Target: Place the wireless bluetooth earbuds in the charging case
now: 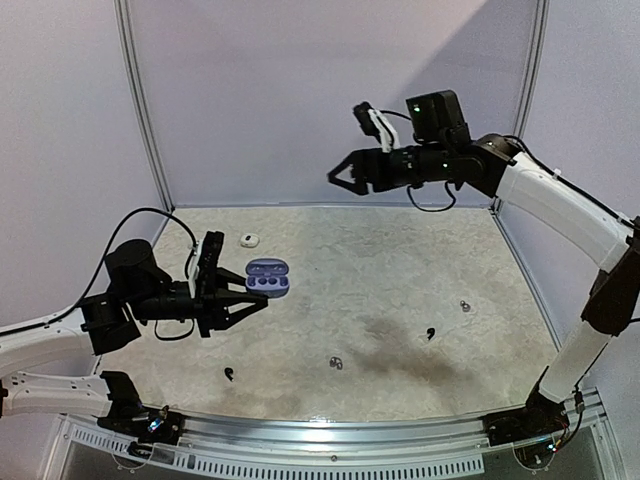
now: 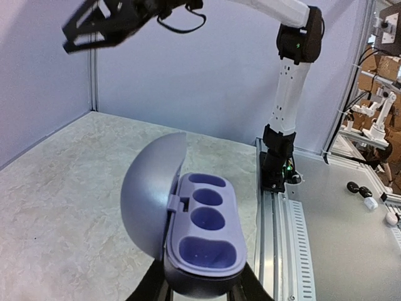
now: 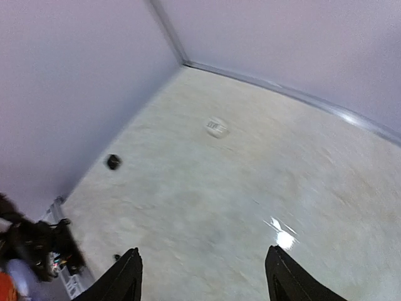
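Observation:
The charging case (image 2: 207, 233) is purple, with its lid (image 2: 152, 199) swung open and its wells empty. My left gripper (image 2: 203, 292) is shut on the case's lower body and holds it well above the table (image 1: 400, 270). From above, the case (image 1: 268, 277) sits at the tip of the left gripper (image 1: 256, 296). Earbuds lie loose on the table: a white one (image 1: 249, 239), black ones (image 1: 229, 374) (image 1: 430, 333) and silvery ones (image 1: 336, 362) (image 1: 464, 305). My right gripper (image 1: 340, 178) hangs open and empty, high near the back wall. Its wrist view shows the right gripper (image 3: 203, 276) far above a silvery earbud (image 3: 216, 127).
Purple walls with metal posts (image 1: 140, 100) close the back and sides. A metal rail (image 1: 330, 435) with both arm bases runs along the near edge. In the left wrist view, the right arm's base (image 2: 276, 169) stands beyond the case.

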Tool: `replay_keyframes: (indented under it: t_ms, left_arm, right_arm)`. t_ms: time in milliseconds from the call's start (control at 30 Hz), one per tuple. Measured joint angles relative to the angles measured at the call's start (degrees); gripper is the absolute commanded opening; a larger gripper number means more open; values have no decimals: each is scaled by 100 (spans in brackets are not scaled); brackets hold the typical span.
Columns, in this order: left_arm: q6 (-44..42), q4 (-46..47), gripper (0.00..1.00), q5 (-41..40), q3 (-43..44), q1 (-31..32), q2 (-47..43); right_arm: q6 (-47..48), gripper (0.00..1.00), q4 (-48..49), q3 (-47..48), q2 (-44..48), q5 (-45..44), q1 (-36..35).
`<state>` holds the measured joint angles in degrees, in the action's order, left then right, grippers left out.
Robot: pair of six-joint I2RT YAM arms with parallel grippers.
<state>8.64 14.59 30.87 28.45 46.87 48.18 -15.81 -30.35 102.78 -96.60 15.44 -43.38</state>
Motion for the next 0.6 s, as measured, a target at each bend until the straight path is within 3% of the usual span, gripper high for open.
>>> replay_keyframes:
  t_ms: [167,367,500,600]
  left_arm:
    - [-20,129,0,-68,-4,-61,81]
    - [-50,188,0,-96,-24,-214,157]
    - [-166,223,0,-79,-26,-284,168]
    - [-254,229,0,-59,-33,-310,168]
  right_arm:
    - [-319,52,-1401,-761,2,-765,1545]
    - [-313,44,-2332,-2124,4,-1495,3049]
    - [-118,44,-2428,-2623,4,-1530,3578]
    - [197,38,-2402,-2796,-2,-1405,3665]
